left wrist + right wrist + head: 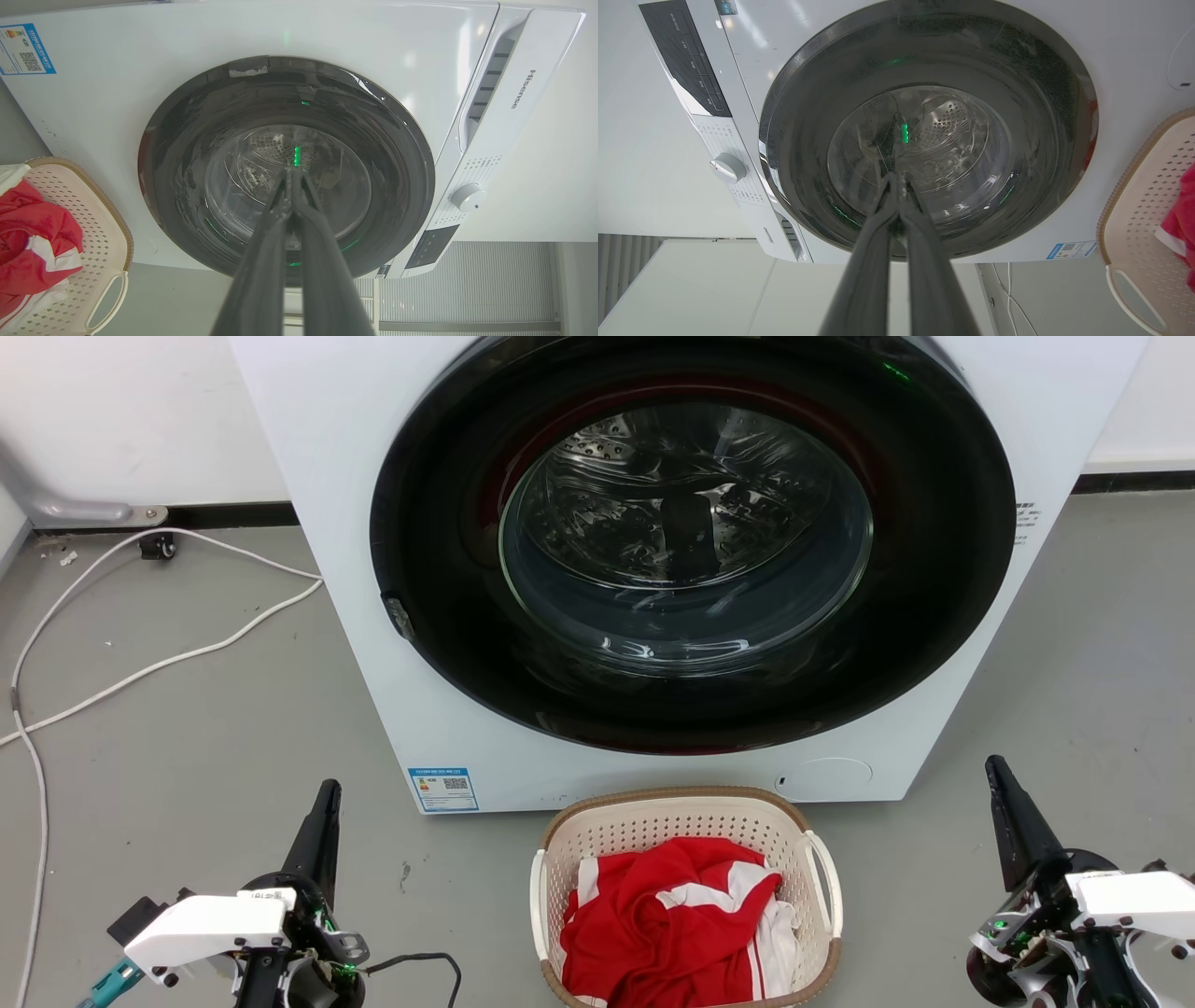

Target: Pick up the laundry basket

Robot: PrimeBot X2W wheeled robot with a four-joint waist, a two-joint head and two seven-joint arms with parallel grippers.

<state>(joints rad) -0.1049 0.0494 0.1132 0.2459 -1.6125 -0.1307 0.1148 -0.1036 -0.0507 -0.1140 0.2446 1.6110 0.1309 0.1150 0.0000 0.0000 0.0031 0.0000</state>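
Observation:
The laundry basket stands on the floor just in front of the washer, cream-white and perforated, with a brown rim and a white loop handle on each side. Red and white clothes fill it. In the left wrist view the laundry basket shows at the lower left; in the right wrist view the laundry basket sits at the right edge. My left gripper is shut and empty, well left of the basket. My right gripper is shut and empty, well to its right.
The white washer with its closed dark round door rises right behind the basket. White cables trail over the grey floor at the left. A pale wall runs behind.

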